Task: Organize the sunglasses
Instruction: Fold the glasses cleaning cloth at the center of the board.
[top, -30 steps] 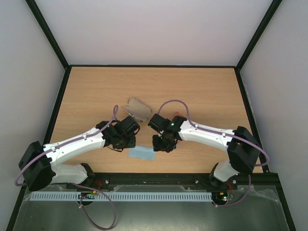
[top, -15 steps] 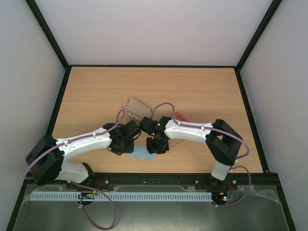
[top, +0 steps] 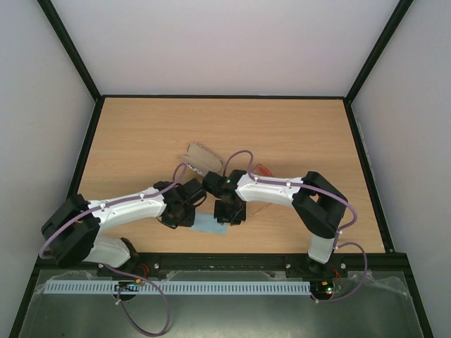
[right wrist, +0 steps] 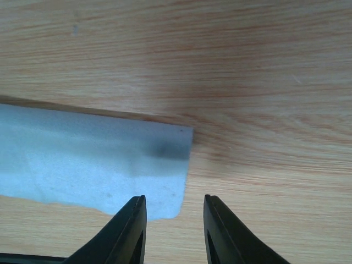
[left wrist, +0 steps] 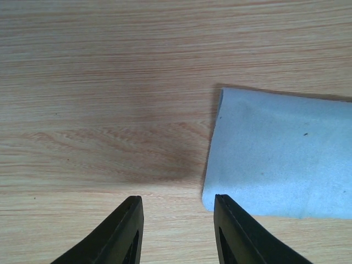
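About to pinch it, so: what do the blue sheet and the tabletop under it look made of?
Blue sheet: looks like thin matte cloth, maybe microfibre; faintly speckled surface, soft edge curling up and casting a shadow. Tabletop: smooth, low-sheen wood or wood-look laminate; straight grain lines, no way to tell which.

My top camera sits high above and behind the rig, looking down and forward over the whole table (top: 141,134). The two wrist cameras hang close over its near middle, facing down, one past the left gripper (left wrist: 177,199) and one past the right gripper (right wrist: 174,198). All three share the light-blue cloth (top: 209,225). The left wrist view takes its left end, the right wrist view its right end.
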